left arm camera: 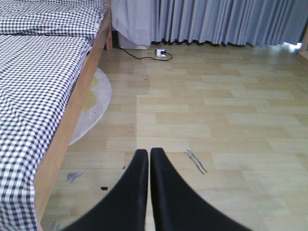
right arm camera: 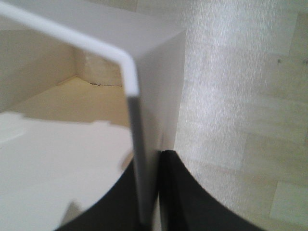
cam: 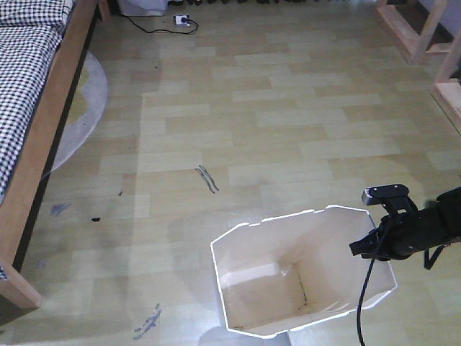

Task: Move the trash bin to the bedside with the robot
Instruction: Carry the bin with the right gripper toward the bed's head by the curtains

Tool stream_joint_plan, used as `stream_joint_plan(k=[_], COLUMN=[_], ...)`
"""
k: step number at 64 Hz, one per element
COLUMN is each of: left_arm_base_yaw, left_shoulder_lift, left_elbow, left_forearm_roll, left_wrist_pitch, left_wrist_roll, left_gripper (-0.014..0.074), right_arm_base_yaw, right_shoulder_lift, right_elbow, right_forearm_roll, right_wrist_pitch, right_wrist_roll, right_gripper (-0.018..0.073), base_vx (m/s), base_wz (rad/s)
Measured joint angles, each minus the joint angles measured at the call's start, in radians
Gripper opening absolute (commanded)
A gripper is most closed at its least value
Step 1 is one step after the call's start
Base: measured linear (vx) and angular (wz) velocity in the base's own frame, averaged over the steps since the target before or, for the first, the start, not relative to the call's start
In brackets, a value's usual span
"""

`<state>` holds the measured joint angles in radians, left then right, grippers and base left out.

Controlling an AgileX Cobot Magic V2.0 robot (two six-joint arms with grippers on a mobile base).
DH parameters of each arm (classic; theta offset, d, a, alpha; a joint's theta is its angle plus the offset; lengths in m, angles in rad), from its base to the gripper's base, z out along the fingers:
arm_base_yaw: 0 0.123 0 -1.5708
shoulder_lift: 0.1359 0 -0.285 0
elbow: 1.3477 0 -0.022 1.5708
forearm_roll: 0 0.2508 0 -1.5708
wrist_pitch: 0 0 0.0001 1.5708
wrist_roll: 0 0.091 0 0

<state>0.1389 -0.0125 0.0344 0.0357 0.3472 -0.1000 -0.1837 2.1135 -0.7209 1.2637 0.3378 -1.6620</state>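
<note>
The white trash bin (cam: 288,285) stands open-topped on the wood floor at the bottom centre of the front view. My right gripper (cam: 369,245) is shut on its right wall; in the right wrist view the thin wall (right arm camera: 144,144) runs between the two black fingers (right arm camera: 175,192), one inside and one outside. The bed (cam: 32,108) with checked bedding and a light wooden frame lies along the left edge, well left of the bin. My left gripper (left arm camera: 148,156) is shut and holds nothing, above bare floor beside the bed (left arm camera: 43,96).
A round grey rug (cam: 83,108) lies by the bed. A power strip with black cable (cam: 184,21) sits at the far wall under grey curtains (left arm camera: 216,21). Wooden furniture legs (cam: 418,36) stand at the upper right. Scuff marks (cam: 207,179) dot the floor.
</note>
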Motion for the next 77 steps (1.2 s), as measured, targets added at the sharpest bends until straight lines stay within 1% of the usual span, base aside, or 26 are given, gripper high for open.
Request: stream_joint_plan(k=[32,77], left_arm_base_yaw=[0.000,0.000], left_shoulder_lift=[0.000,0.000], left_elbow=[0.000,0.000], left_forearm_roll=[0.000,0.000], left_wrist_pitch=[0.000,0.000], left_wrist_roll=[0.000,0.000], left_gripper=[-0.0006,-0.0006], right_arm_base_yaw=[0.000,0.000], right_shoulder_lift=[0.000,0.000], right_elbow=[0.000,0.000], right_forearm_roll=[0.000,0.000], right_wrist_pitch=[0.002,0.008], right_wrist_roll=[0.000,0.000], right_gripper=[-0.0003,-0.0003], base_vx=[0.33,0.35], base_wz=[0.12,-0.02])
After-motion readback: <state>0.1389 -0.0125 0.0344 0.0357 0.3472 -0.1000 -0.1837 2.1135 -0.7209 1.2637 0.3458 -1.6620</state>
